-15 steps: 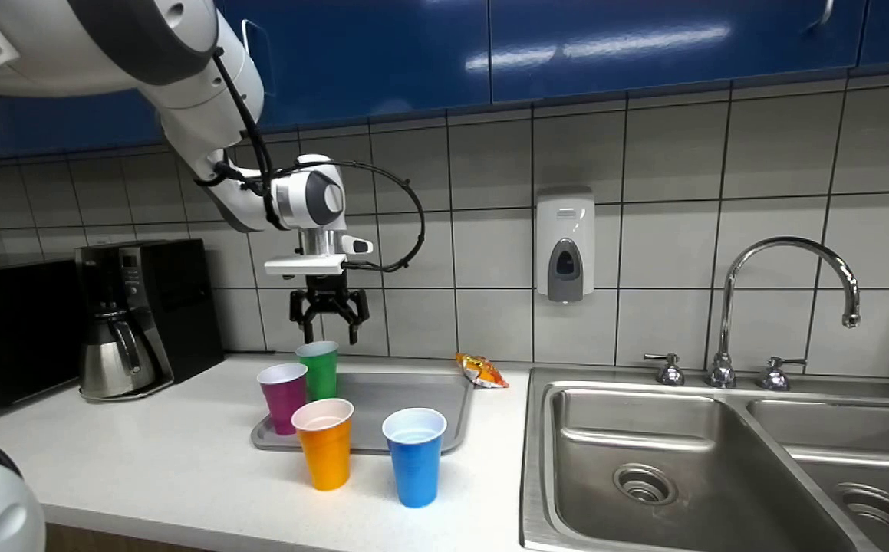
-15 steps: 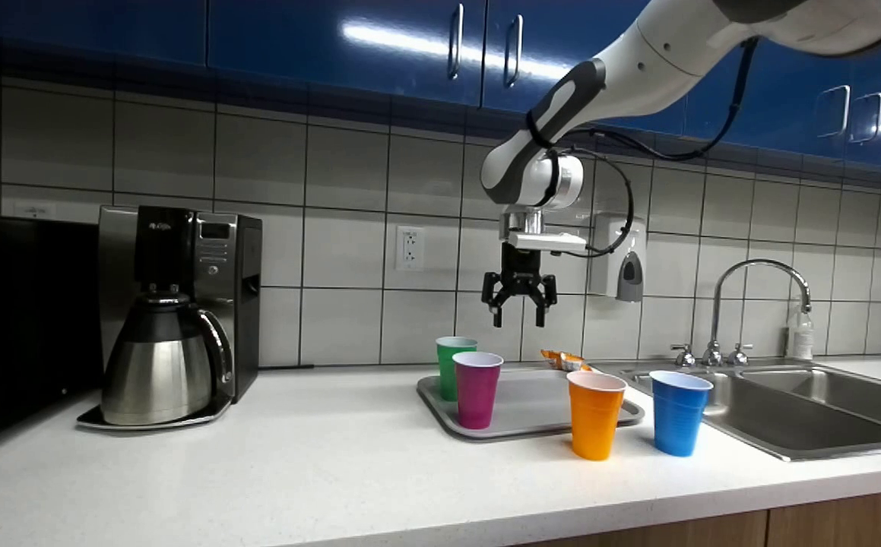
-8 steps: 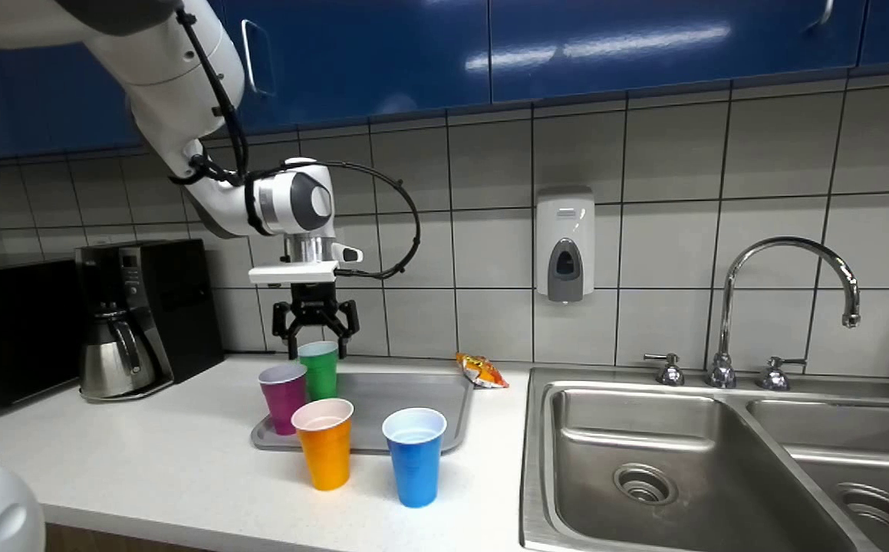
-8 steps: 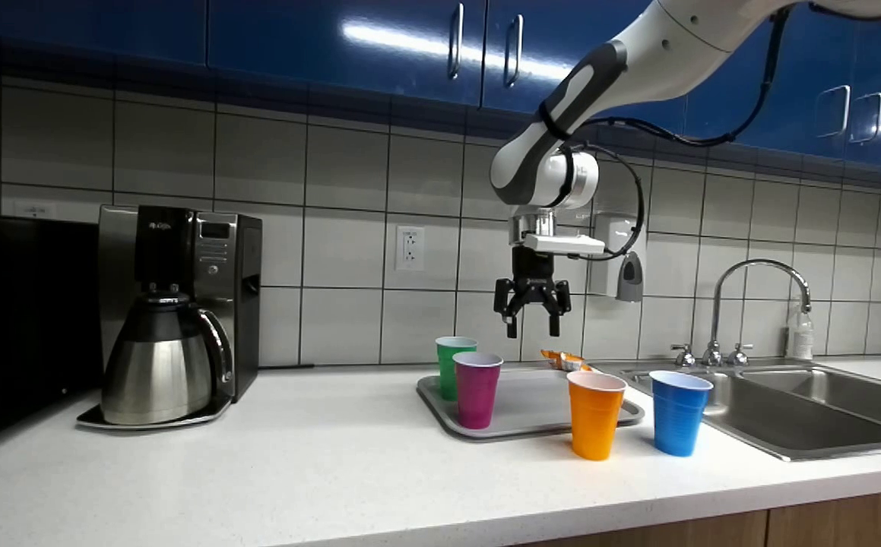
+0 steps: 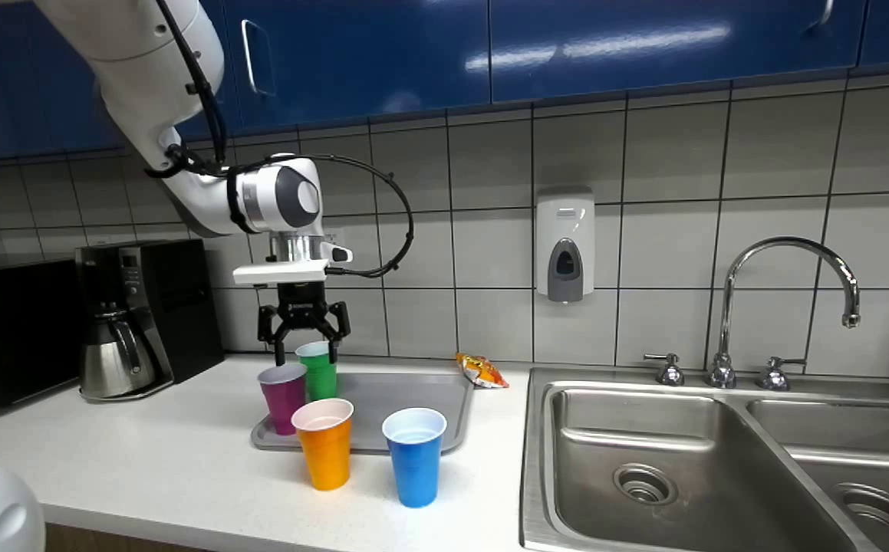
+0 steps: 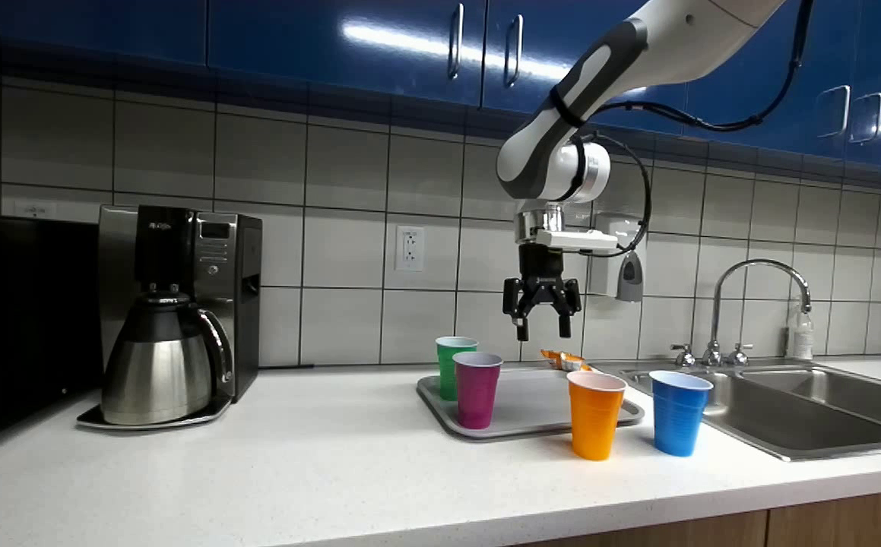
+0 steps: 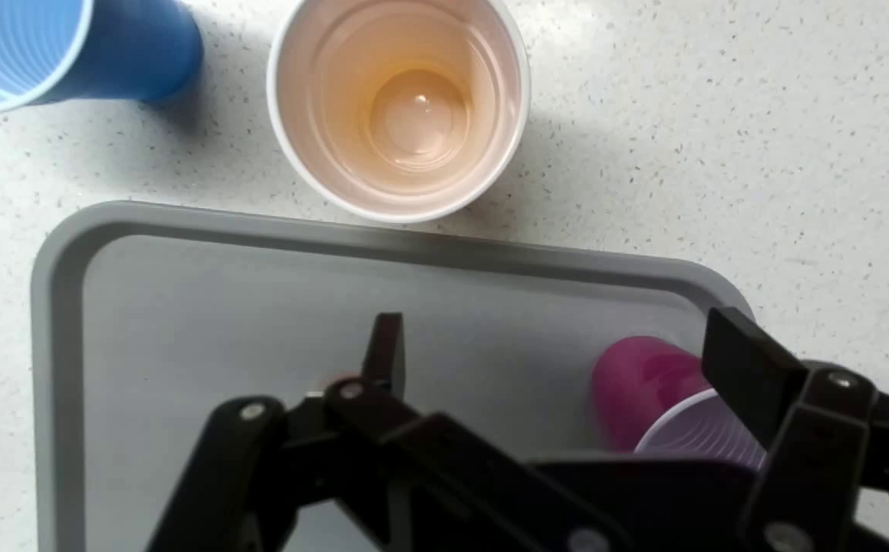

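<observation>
My gripper (image 5: pixel 306 359) hangs open over the grey tray (image 6: pixel 539 395), jaws pointing down with nothing between them. In an exterior view its fingers overlap the green cup (image 5: pixel 323 387), while in an exterior view it hangs higher and to the right of the magenta cup (image 6: pixel 476 395). Both these cups stand upright on the tray. In the wrist view the magenta cup (image 7: pixel 632 383) lies below the right finger, partly hidden by it. An orange cup (image 7: pixel 406 130) and a blue cup (image 7: pixel 145 54) stand upright on the counter just off the tray. The green cup is out of the wrist view.
A crinkled orange packet (image 5: pixel 481 370) lies at the tray's back corner. Left are a coffee maker (image 6: pixel 163 365) and a black appliance (image 6: pixel 22 327). The steel sink (image 5: pixel 532 460) and faucet (image 5: pixel 785 241) are right. Blue cabinets (image 5: pixel 367 54) hang above, close to the arm.
The gripper has come forward from the wall, shifting left in an exterior view and right in an exterior view. Its jaws stayed open. Cups and tray have not moved.
</observation>
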`<state>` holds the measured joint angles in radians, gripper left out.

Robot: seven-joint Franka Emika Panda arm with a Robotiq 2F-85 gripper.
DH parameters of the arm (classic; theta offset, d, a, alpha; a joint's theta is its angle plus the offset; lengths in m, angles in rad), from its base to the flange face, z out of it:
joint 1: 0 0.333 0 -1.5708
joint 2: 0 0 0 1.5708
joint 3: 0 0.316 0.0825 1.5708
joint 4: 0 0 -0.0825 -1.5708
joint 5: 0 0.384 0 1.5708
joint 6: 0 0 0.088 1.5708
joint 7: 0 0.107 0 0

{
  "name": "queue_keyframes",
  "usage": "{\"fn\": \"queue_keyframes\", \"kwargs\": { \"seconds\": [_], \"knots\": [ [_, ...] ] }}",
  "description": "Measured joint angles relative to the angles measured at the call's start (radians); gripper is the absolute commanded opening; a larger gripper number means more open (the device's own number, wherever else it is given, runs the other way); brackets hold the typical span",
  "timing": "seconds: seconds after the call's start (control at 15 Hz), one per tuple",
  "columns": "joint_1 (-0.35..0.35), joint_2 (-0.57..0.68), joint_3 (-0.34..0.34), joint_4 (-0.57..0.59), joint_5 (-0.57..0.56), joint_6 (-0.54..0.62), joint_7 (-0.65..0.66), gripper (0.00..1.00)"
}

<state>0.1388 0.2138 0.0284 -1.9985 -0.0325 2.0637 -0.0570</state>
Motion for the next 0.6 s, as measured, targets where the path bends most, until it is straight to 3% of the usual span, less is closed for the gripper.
{"fn": "queue_keyframes", "kwargs": {
  "seconds": [0.6],
  "knots": [
    [0.0, -0.05, 0.004, -0.08, -0.029, -0.025, 0.001, 1.0]
  ]
}}
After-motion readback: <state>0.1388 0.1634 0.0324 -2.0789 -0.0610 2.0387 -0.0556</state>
